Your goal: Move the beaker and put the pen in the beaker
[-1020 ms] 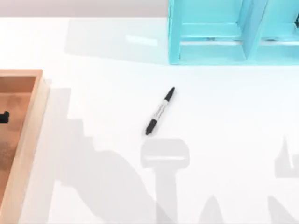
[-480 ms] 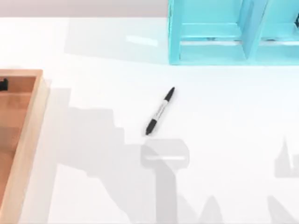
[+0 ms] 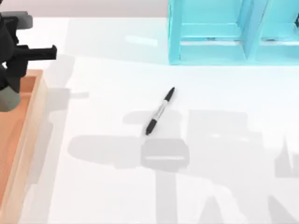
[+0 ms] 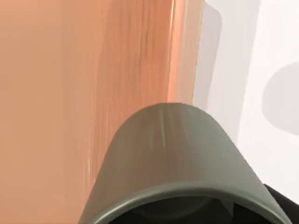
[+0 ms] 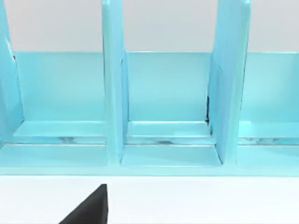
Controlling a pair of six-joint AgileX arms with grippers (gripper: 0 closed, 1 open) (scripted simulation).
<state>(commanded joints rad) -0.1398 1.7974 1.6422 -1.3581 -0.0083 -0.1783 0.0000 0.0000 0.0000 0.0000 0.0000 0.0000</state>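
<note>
Olive cylindrical beaker point(image 3: 9, 99) — slim pen point(image 3: 160, 111)

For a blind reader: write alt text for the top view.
The left gripper holds the olive-grey beaker over the wooden tray at the table's left edge. The pen lies diagonally mid-table, with a turquoise rack behind it.

Matt olive beaker point(image 4: 173, 154), wood-grain tray point(image 4: 70, 93), glossy turquoise rack point(image 5: 163, 102), smooth white table point(image 3: 224, 116).
</note>
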